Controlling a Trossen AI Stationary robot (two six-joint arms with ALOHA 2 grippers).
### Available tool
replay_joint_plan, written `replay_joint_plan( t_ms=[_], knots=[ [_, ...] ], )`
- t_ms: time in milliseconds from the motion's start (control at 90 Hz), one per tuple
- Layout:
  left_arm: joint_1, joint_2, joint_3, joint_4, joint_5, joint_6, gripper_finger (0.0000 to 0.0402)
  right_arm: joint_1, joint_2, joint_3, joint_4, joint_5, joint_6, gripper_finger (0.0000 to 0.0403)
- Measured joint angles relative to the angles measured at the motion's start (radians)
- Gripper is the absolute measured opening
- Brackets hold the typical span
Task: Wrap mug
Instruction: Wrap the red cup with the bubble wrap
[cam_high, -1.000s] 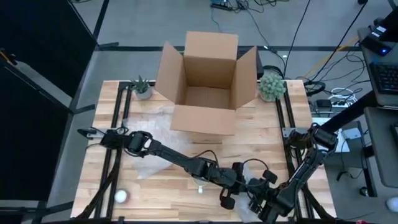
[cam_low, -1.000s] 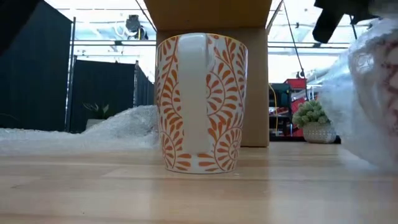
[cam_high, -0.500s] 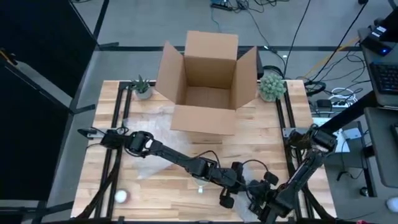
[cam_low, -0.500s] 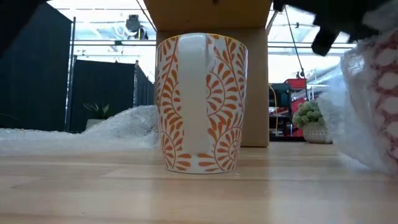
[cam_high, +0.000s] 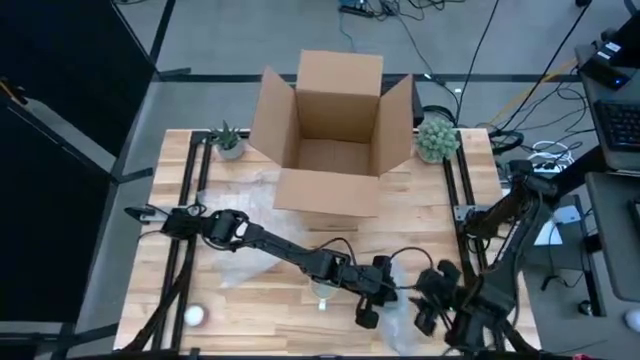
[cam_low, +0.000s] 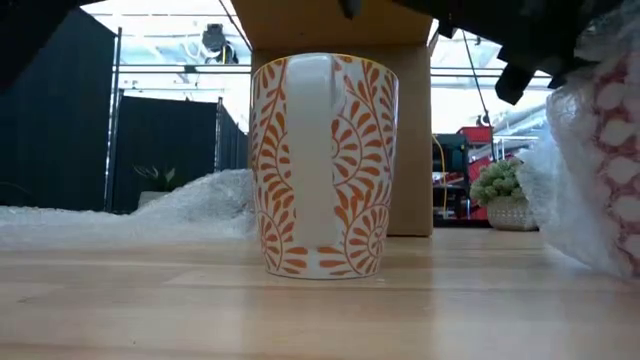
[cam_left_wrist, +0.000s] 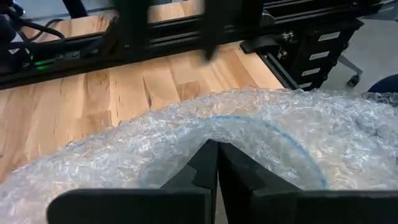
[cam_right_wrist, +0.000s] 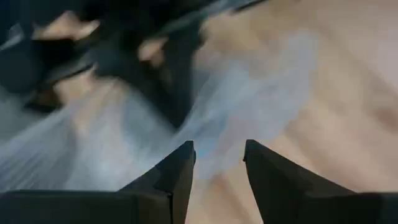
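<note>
Left arm: it starts at the 9 o'clock side of the bench and lies long and low, reaching toward 5 o'clock.
Left end effector: its two fingers are pressed together on the bubble wrap, with the clear sheet puffed up all around them.
Right arm: it comes from the 3 o'clock side and bends down to the 5 o'clock corner.
Right end effector: it sits just beside the left one, over the same bubble wrap. Its fingers are apart, with a gap between them and nothing in it.
Mug: white with orange leaf swirls. It stands upright on the bench, handle facing the low camera. In the high view it sits near 6 o'clock, just beside the left arm.
Wrapped bundle: bubble wrap with a red pattern showing through, at the 3 o'clock edge of the low view, apart from the mug.
Box: open cardboard, at 12 o'clock on the bench.
Plants: a small one at 11 o'clock and a round one at 1 o'clock.
</note>
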Motion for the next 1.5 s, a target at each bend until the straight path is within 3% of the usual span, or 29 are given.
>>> replay_joint_plan(
  t_ms=[178,533,956,1122,1311,1411,1500],
  knots=[
    [0.000,0.000,-0.001,-0.001,0.000,0.000,0.0000,-0.075,0.056,-0.046,0.035,-0.018,-0.058,0.0130],
    [0.000,-0.025,0.027,-0.071,0.000,0.000,0.0000,-0.089,0.142,-0.048,0.096,-0.013,-0.142,0.0130],
    [-0.034,-0.027,0.207,-0.471,-0.026,0.019,0.0000,-0.097,0.142,-0.048,0.115,-0.024,-0.140,0.0130],
    [-0.082,-0.050,0.246,-0.611,-0.133,0.043,0.0000,-0.097,0.142,-0.048,0.115,-0.035,-0.139,0.0130],
    [-0.098,-0.102,0.248,-0.764,-0.409,0.068,0.0000,-0.097,0.141,-0.048,0.117,-0.038,-0.143,0.0130],
    [-0.045,-0.098,0.247,-0.754,-0.414,0.085,0.0000,-0.097,0.141,-0.048,0.117,-0.038,-0.143,0.0130],
    [0.010,-0.086,0.215,-0.644,-0.331,0.086,0.0000,-0.097,0.141,-0.048,0.117,-0.039,-0.143,0.0130]
  ],
)
